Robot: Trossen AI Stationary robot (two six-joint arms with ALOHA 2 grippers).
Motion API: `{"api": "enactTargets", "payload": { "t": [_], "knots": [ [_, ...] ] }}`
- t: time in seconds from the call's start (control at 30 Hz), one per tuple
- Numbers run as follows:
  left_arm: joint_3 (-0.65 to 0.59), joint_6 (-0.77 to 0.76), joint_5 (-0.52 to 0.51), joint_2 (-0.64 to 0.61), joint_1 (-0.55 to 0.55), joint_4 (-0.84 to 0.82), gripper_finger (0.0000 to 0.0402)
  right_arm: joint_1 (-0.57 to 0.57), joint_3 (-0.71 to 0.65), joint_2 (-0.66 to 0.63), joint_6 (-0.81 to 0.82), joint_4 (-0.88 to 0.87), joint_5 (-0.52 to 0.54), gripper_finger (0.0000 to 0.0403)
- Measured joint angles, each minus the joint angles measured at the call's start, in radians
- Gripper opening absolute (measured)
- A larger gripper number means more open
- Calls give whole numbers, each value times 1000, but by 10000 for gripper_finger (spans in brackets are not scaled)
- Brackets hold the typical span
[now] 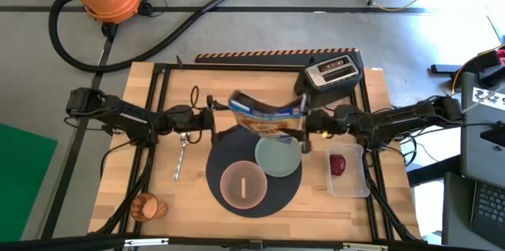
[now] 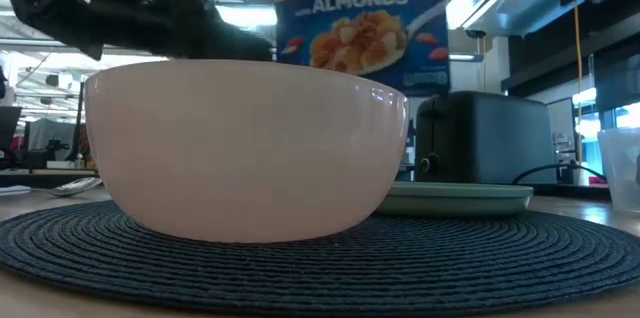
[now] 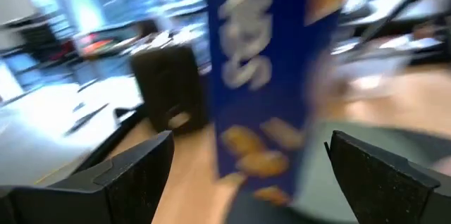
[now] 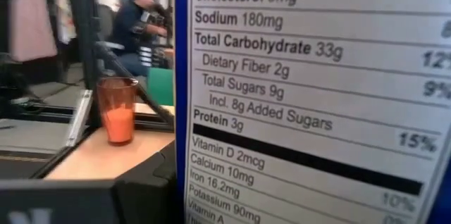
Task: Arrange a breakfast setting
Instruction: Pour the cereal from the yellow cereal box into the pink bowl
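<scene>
Top-down first: the dark-grey mat [image 1: 254,178] sits near the front middle of the table with the pink bowl [image 1: 243,184] on it and the pale green plate [image 1: 278,156] overlapping its back right edge, so the core of the setting looks already laid. The spoon [image 1: 181,156] lies off to the left of the mat, the orange cup [image 1: 148,207] is down in the front left corner, and the red apple [image 1: 338,164] rests in a clear tray [image 1: 348,180] to the right. A cereal box [image 1: 267,115] hangs in the air above the mat's back edge, tilted only slightly. The right gripper [image 1: 304,121] is clamped on its right end, and the left gripper [image 1: 211,117] sits just beside the other end. My guess is the box is up there to be poured or set down by the bowl.

Table-level view: the bowl fills the front, the plate is flat behind it on the mat, the black toaster [image 2: 480,138] is further back, and the box hangs above — clear of everything.

Left wrist: both fingers spread wide with the blue box between them, not touching, so it's ready to take or steady it.

Right wrist: the nutrition panel is right against the camera — a close grip, I'd say. The cup shows well off, with a person in the room behind.
</scene>
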Motion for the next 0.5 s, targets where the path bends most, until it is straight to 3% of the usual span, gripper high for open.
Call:
{"api": "enactTargets", "payload": {
  "t": [0.1, 0.17, 0.4, 0.5],
  "knots": [
    [0, 0, 156, -26, -15, 39, 365, -14, -48, -22, -15, 48, -30, 202],
    [0, 0, 194, -26, -29, 67, 365, -13, -53, -21, -32, 67, -35, 202],
    [16, 37, 91, -14, -40, 80, 365, -10, -6, 50, -59, 105, -187, 202],
    [31, 46, 130, -14, -41, 83, 365, -11, 17, 80, -80, 107, -193, 202]
  ]
}}
